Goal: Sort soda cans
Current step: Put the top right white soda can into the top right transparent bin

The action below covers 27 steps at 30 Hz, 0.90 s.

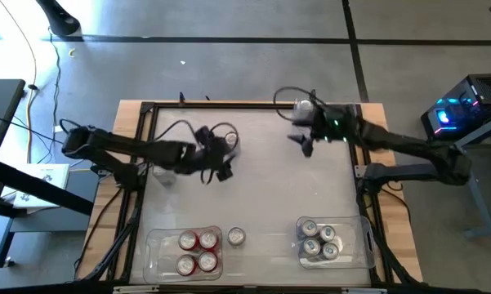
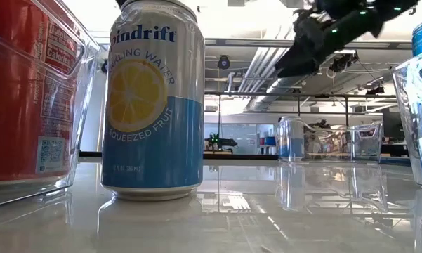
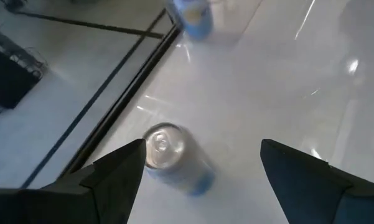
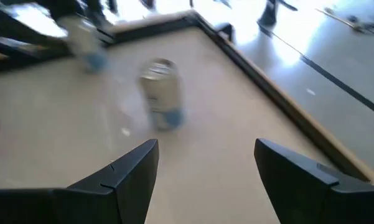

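I see my left gripper (image 1: 215, 160) hanging with fingers apart, far side of the left bin (image 1: 159, 257), which holds 4 red cans (image 1: 197, 251). 1 silver can (image 1: 236, 236) stands just right of that bin. The right bin (image 1: 364, 245) holds 4 blue cans (image 1: 320, 242). My right gripper (image 4: 205, 165), fingers spread, faces another can (image 4: 162, 93) well beyond the left bin.
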Each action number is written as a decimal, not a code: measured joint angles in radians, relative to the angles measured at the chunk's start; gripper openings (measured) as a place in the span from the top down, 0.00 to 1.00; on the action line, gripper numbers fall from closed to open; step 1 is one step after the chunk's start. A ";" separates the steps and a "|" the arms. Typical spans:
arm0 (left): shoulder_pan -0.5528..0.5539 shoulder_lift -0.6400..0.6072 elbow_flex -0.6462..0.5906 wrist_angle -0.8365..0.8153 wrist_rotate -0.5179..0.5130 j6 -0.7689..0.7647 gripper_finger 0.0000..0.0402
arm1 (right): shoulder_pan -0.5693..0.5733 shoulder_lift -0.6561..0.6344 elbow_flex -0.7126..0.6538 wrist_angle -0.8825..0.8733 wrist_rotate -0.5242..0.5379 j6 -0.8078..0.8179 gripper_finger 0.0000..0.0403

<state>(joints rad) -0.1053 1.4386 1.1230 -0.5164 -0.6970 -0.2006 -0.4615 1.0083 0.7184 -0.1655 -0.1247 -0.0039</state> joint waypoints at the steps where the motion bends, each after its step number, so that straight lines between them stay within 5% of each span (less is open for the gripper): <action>1: 0.033 0.004 -0.013 0.020 0.027 0.037 0.23 | 0.029 -0.030 -0.034 0.033 0.000 0.025 0.36; 9: 0.259 0.012 -0.148 0.262 0.354 0.195 0.23 | 0.219 -0.206 -0.190 0.133 0.027 0.143 0.36; 17: 0.352 0.040 -0.274 0.509 0.422 0.238 0.23 | 0.319 -0.230 -0.200 0.130 0.142 0.154 0.36; 27: 0.372 0.167 -0.338 0.743 0.385 0.179 0.23 | 0.347 -0.230 -0.200 0.132 0.144 0.169 0.36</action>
<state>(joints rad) 0.2668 1.6054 0.7853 0.2262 -0.3119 -0.0213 -0.1147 0.7788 0.5186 -0.0338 0.0195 0.1651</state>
